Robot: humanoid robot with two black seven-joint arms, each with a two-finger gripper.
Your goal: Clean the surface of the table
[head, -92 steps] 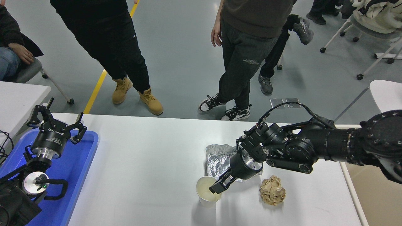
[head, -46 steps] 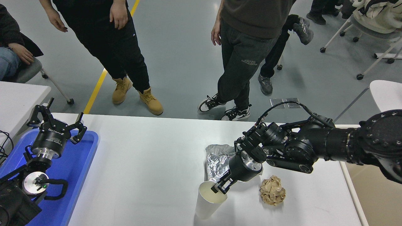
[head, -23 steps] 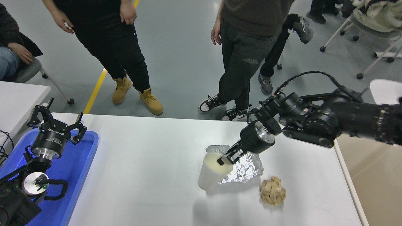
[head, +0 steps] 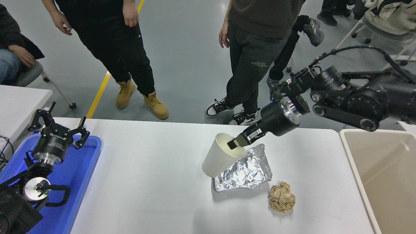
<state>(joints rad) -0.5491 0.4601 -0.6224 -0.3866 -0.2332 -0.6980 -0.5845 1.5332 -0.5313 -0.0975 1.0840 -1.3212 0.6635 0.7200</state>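
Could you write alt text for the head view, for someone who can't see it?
The right gripper holds a white paper cup tilted above the white table surface, over crumpled silver foil; a brown paper ball lies nearby.

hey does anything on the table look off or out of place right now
Yes. The white cup hangs tilted in the air, pinched by its rim in the right gripper. A crumpled foil sheet and a brown paper wad litter the table. No spill shows.
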